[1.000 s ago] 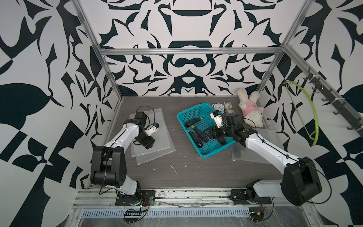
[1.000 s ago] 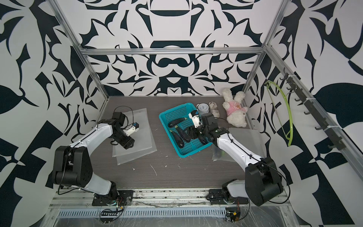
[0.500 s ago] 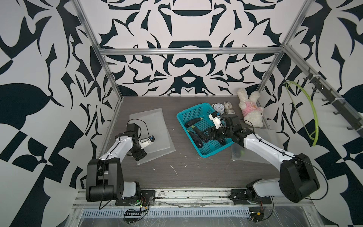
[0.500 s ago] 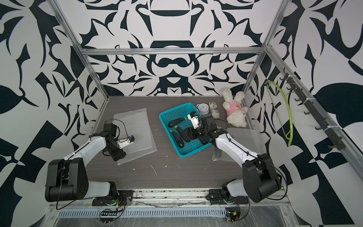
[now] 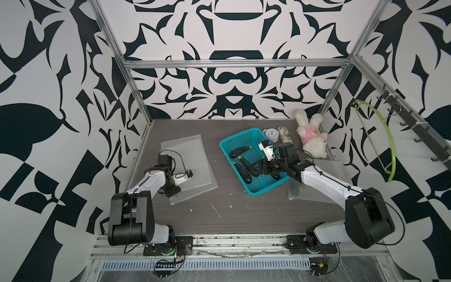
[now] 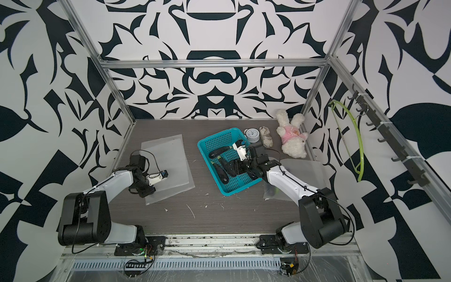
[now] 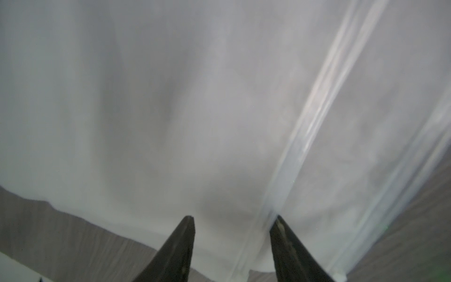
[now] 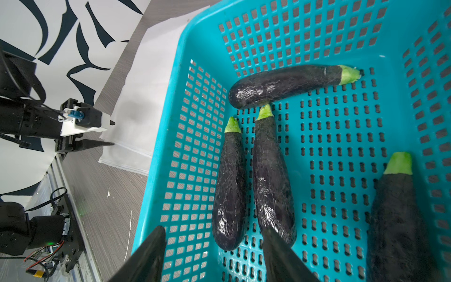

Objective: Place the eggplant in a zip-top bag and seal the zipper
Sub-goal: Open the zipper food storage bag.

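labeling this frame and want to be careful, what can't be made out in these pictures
- Left wrist view: blur hides whether the left gripper touches the zip-top bag or hovers above it.
- Right wrist view: one eggplant is cut off by the picture's edge.
- Both top views: the right gripper covers part of the basket.
- Second bag: contents too small, under the right arm.

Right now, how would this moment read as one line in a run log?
left jaws: apart at zip-top bag | right jaws: apart above eggplants in basket | nothing held
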